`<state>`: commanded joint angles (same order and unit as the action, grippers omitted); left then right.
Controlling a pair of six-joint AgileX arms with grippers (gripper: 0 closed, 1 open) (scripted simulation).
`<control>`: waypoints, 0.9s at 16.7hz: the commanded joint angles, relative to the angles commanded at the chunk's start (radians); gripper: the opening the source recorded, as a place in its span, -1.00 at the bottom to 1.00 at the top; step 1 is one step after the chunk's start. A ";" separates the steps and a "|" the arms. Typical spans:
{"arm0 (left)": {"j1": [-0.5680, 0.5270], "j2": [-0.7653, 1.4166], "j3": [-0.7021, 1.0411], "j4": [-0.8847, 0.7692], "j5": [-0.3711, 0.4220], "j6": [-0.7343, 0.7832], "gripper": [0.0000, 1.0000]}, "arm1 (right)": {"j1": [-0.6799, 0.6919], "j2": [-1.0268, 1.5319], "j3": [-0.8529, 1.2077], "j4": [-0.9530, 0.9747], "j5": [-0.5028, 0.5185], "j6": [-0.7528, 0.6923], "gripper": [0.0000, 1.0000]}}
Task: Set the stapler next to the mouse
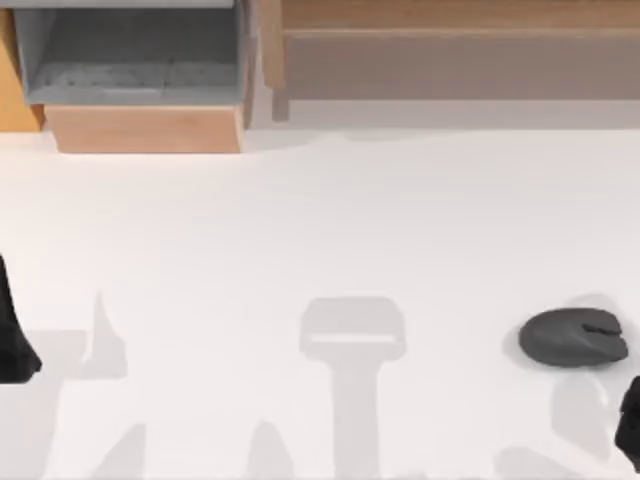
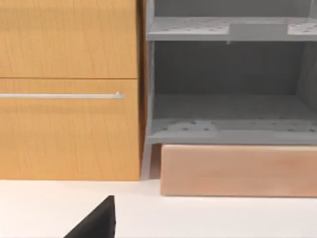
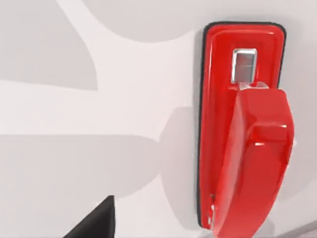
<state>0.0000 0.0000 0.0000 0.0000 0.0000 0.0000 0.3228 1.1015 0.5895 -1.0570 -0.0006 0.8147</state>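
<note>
1. Red plastic with a dark edge is seen close up from the right wrist: the stapler [image 3: 242,134] lies flat on the white tabletop [image 3: 74,114], its hinged upper arm raised over the base and a small metal window showing near one end.
2. Beside it in that view, a black wedge of the right claw [image 3: 94,220] is visible at the frame edge; it is apart from the stapler, and whether its fingers are apart or together cannot be told.
3. From above, the near strip of the tabletop [image 1: 300,230] is seen crossed by grey shadows, with black arm parts at both sides: the left arm [image 1: 15,335] at the left edge and the right arm [image 1: 630,420] at the lower right corner.
4. The mouse [image 1: 573,337], dark grey and rounded, is seen from above lying on the right side of the tabletop, just up from the right arm and not touching it.
5. The left claw [image 2: 96,223] is seen from its own wrist as a black wedge low over the white surface; whether it is apart or together cannot be told.
6. Farther back, the left wrist view gives the front of a wooden cabinet [image 2: 69,89] with a thin metal handle [image 2: 62,95], a grey shelf unit [image 2: 230,99] beside it, and a pale wooden block [image 2: 237,170] under the shelves.
7. From above, the same grey shelf unit [image 1: 130,60] and wooden furniture [image 1: 450,50] are seen along the far edge.
</note>
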 joint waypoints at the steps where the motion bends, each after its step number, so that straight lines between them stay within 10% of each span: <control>1: 0.000 0.000 0.000 0.000 0.000 0.000 1.00 | 0.000 0.000 0.000 0.000 0.000 0.000 1.00; 15: 0.000 0.000 0.000 0.000 0.000 0.000 1.00 | 0.004 0.110 -0.156 0.266 -0.001 0.006 1.00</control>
<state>0.0000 0.0000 0.0000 0.0000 0.0000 0.0000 0.3268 1.2116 0.4337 -0.7910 -0.0013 0.8203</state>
